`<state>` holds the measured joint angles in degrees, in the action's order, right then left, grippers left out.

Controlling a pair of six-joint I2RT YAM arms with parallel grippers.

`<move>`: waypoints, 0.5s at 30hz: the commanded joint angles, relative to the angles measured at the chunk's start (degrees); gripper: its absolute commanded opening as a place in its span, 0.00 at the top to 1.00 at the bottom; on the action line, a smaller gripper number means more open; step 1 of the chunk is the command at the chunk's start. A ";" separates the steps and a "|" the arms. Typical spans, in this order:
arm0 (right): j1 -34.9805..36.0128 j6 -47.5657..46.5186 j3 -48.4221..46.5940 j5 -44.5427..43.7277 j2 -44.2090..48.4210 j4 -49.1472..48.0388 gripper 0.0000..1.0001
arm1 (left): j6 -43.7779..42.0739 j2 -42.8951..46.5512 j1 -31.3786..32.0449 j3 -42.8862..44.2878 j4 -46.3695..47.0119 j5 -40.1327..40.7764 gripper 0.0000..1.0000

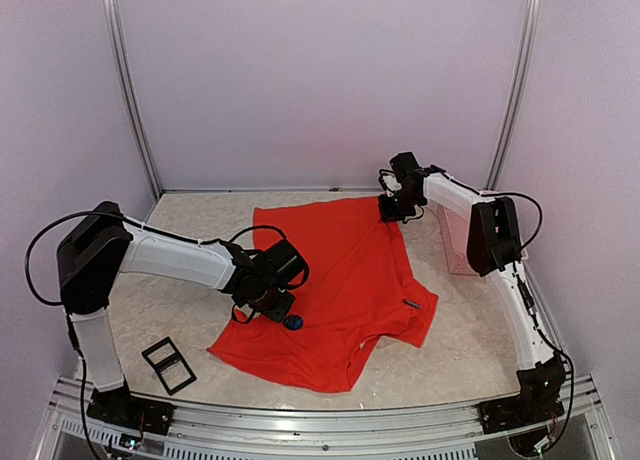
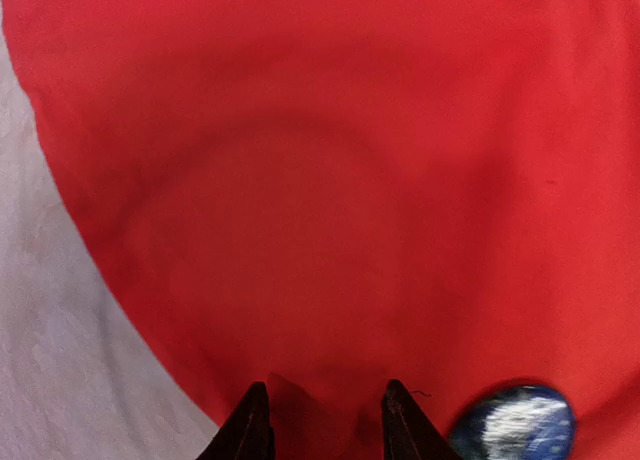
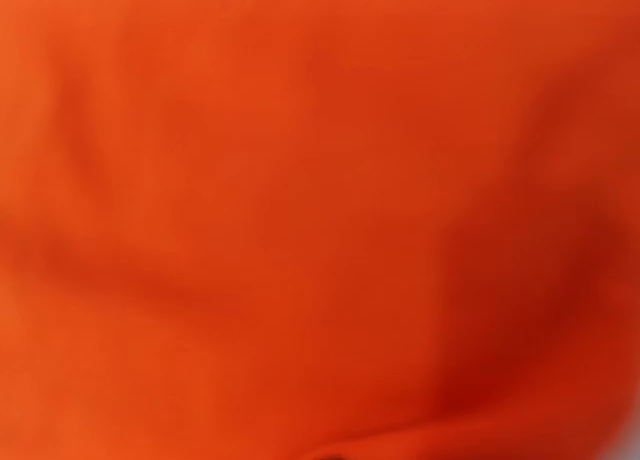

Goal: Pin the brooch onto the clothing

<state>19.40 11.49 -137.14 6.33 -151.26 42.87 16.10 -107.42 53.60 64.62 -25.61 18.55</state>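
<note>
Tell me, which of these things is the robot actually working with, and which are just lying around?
Part of the job: red T-shirt; blue brooch lying on it; left hand beside the brooch; right hand at the shirt's far edge.
Just lying about: black frame, near left corner; clear pinkish container at the right.

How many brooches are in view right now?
1. The blue brooch lies on the red shirt, close to its near-left edge and just right of the left gripper. Others could be hidden under the fabric.
</note>
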 commanded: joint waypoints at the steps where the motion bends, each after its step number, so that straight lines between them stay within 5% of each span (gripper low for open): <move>1: -2.82 2.03 -13.26 -0.60 -7.25 6.17 1.00 | -0.67 -4.18 -7.95 0.57 0.26 10.88 0.64; 4: -1.92 -1.39 -2.33 0.93 2.38 -2.33 1.00 | -4.44 -3.04 -12.60 2.63 2.77 12.08 0.59; 8: 0.50 -6.29 4.03 -2.17 12.53 -0.21 1.00 | -8.68 0.63 -13.69 6.08 4.26 12.99 0.52; 15: 4.71 -0.40 38.49 -4.40 38.71 3.14 0.98 | -5.58 11.31 2.71 -0.53 3.62 2.76 0.51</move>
<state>21.32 8.05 -114.59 3.14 -126.13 43.13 8.36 -102.52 45.69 67.40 -21.61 27.88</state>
